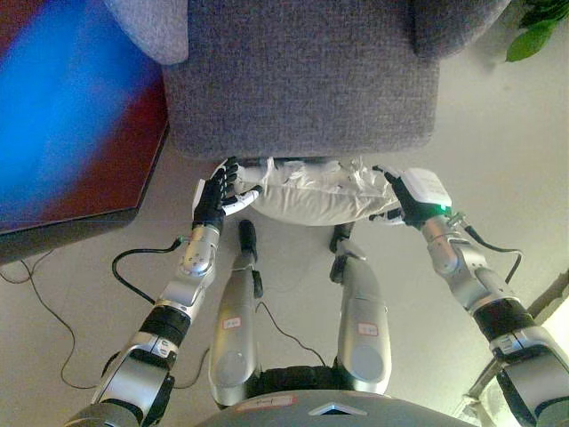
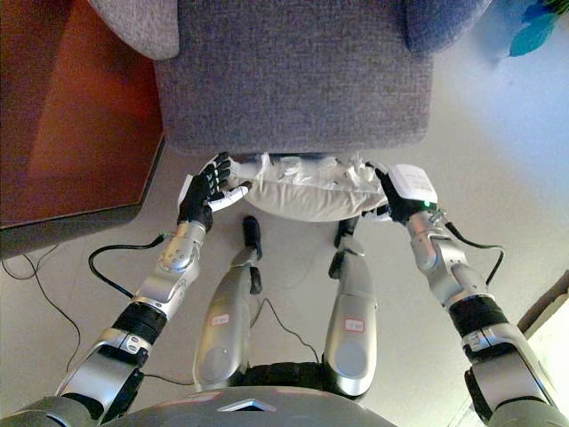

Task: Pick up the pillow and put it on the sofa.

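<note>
A white, crumpled pillow (image 1: pixel 311 191) hangs between my two hands, just below the front edge of the grey sofa's (image 1: pixel 302 80) seat and above the floor. My left hand (image 1: pixel 216 197) is at the pillow's left end. Its fingers are straight and point up, and its white thumb touches the pillow. My right hand (image 1: pixel 402 199) is at the pillow's right end, with fingers over the top of the corner and the thumb beneath it. The pillow's far side is hidden under the seat edge.
A dark red-brown table (image 2: pixel 71 116) stands to the left, close beside the sofa. Rounded grey armrests (image 1: pixel 151 27) rise at both upper corners of the sofa. Green plant leaves (image 1: pixel 533 31) show at the top right. Pale floor (image 1: pixel 498 133) lies to the right.
</note>
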Robot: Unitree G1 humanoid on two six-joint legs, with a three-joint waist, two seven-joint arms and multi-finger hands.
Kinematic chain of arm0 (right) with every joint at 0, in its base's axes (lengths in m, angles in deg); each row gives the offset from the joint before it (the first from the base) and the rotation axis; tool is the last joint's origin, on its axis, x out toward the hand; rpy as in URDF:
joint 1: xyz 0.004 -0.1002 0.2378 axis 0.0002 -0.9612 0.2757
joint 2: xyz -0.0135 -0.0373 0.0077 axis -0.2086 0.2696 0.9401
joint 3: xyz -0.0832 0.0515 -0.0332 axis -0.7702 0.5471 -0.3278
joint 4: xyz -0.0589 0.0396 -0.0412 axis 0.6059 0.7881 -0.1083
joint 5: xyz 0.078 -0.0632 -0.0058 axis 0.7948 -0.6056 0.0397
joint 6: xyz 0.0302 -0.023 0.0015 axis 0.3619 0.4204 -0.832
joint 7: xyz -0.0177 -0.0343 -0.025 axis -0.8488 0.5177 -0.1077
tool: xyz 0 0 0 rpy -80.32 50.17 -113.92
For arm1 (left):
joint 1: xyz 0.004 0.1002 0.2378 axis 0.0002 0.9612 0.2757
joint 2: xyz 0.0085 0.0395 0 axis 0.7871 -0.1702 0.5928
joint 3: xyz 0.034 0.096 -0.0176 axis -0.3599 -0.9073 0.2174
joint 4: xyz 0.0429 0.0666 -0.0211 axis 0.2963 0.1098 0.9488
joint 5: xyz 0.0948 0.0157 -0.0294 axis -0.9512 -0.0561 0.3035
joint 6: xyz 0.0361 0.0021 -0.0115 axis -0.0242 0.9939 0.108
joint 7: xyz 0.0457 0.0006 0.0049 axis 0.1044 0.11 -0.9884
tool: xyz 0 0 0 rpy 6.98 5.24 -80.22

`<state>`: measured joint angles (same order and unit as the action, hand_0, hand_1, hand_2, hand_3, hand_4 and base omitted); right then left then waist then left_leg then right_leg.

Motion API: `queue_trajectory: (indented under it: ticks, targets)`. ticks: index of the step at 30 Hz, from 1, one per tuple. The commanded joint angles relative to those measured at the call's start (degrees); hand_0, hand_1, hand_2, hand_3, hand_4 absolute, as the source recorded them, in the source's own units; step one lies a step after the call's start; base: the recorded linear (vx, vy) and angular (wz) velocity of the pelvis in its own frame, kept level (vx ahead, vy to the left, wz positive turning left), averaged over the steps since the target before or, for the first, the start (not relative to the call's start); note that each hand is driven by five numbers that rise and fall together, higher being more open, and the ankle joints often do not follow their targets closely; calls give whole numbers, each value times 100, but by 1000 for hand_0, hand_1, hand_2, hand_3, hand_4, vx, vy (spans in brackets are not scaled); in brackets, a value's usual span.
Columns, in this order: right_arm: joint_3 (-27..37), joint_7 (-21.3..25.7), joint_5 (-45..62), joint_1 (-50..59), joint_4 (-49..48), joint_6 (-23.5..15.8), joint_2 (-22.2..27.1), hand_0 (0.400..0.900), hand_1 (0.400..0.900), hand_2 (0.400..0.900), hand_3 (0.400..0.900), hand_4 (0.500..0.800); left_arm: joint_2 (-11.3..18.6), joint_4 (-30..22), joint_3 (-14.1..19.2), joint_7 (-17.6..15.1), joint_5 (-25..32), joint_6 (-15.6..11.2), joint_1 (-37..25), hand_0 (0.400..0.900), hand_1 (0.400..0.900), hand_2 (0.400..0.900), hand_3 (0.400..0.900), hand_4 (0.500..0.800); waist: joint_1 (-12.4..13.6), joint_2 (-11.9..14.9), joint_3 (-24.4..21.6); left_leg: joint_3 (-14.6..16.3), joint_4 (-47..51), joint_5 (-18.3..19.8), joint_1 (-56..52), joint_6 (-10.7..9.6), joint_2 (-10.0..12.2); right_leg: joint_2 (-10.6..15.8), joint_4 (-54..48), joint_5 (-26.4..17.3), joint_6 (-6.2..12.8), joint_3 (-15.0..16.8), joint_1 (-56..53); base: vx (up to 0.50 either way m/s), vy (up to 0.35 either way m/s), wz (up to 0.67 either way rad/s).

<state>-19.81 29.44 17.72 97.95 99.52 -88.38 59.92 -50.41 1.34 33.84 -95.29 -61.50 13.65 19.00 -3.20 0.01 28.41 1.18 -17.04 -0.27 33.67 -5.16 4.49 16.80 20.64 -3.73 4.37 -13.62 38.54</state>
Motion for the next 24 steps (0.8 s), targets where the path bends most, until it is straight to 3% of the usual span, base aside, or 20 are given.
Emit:
queue_trajectory:
  ticks: [1,9,11,12,17,24]
  targets:
    - [-57,430,-35,253,-253,-93,219,900,900,900,900,800,68,-468,84,-240,136,-527,-75,900,900,900,900,800,-75,31,-151,-67,-1268,901,603,39,86,199,655,42,494,312,542,-74,35,-1]
    - [-72,808,-64,816,-97,-8,273,900,900,900,900,800,114,-805,47,-393,265,-637,-294,900,900,900,900,800,-53,-122,-48,-104,-1997,1099,1686,125,-5,309,1309,216,477,512,1570,-62,27,2]
    - [-108,799,-70,956,-78,34,303,900,900,900,900,800,122,-897,55,-406,283,-632,-323,900,900,900,900,800,-42,-150,-42,-128,-2158,1130,1923,138,-32,328,1454,258,464,536,1776,17,13,3]
    - [-144,789,-69,1066,-52,41,320,900,900,900,900,800,130,-944,56,-409,300,-625,-317,900,900,900,900,800,-8,-195,-43,-165,-2249,1334,1958,117,-9,293,1636,468,525,585,1856,76,7,-2]
    - [-287,532,198,1494,-5,125,341,900,900,900,900,800,198,-1116,138,-418,384,-526,-391,900,900,900,900,800,46,-204,-4,-205,-2536,1382,2443,133,-29,309,1913,545,501,582,2310,9,1,1]
    - [-474,552,228,2078,112,165,419,900,900,900,900,800,309,-1208,171,-475,410,-515,-490,900,900,900,900,800,131,-177,29,-296,-2735,1408,2773,149,-67,271,2164,631,478,616,2663,0,0,0]
